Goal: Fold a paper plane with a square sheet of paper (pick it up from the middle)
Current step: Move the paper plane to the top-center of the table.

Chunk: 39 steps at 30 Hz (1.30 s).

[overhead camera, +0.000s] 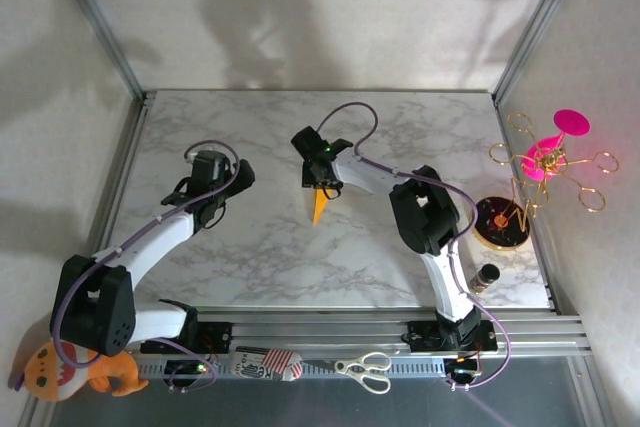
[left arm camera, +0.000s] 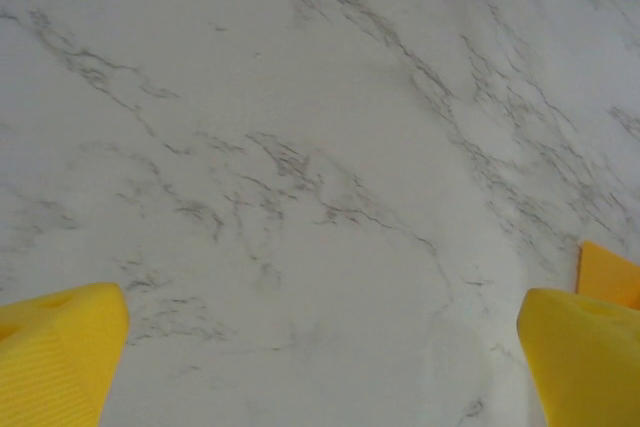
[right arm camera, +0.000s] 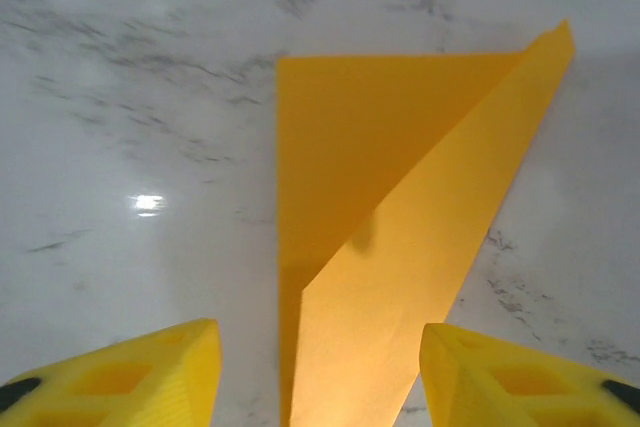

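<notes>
Since the paper plane point(overhead camera: 319, 205) lies folded flat at mid-frame, seemingly finished, the right gripper point(right arm camera: 315, 357) straddles it part-open without clamping, while the left gripper point(left arm camera: 320, 347) gapes wide, empty.

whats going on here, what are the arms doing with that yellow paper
The paper plane is already folded, a slim pointed dart lying on the marble table. The right end effector sits over it, jaws open on either side, not gripping. The left end effector is open too, above bare table off to the side.
</notes>
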Available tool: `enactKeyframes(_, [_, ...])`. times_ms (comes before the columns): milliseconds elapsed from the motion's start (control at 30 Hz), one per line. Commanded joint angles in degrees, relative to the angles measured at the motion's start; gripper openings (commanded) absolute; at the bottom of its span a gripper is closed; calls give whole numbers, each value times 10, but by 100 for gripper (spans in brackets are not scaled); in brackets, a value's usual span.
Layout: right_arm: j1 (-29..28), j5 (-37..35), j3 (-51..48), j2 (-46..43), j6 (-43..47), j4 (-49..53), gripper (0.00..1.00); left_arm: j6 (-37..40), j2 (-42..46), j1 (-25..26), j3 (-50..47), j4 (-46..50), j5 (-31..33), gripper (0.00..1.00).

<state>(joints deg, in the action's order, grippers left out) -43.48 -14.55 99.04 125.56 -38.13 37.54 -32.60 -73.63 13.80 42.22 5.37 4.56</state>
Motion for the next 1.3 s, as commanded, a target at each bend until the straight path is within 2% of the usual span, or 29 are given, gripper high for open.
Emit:
enactKeyframes(0, [-6,-53,36,27,-34,62,53,0,9,-12,-11,-15,5,99])
enactKeyframes(200, [-14,-79,80,58,-42,106,45,3,3,-18,-17,-21,-19,99])
enactKeyframes(467, [-15,-89,84,56,-46,119,34,-1,-8,-20,-16,-27,-34,99])
enactKeyframes(667, [-15,-91,82,39,-49,117,7,-8,-4,-28,-19,-29,-48,99])
enactKeyframes(800, [-15,-88,78,11,-43,94,0,-22,9,-47,-30,-34,-69,99])
enactKeyframes(933, [-15,-21,44,-32,-5,5,0,-47,30,-79,-55,-49,-110,99])
enactKeyframes(1100, [-14,130,-46,-88,30,-175,0,-95,50,-111,-102,-102,-188,99])
enactKeyframes(1267, [3,288,-156,-110,-16,-364,0,-125,53,-113,-137,-153,-246,98])
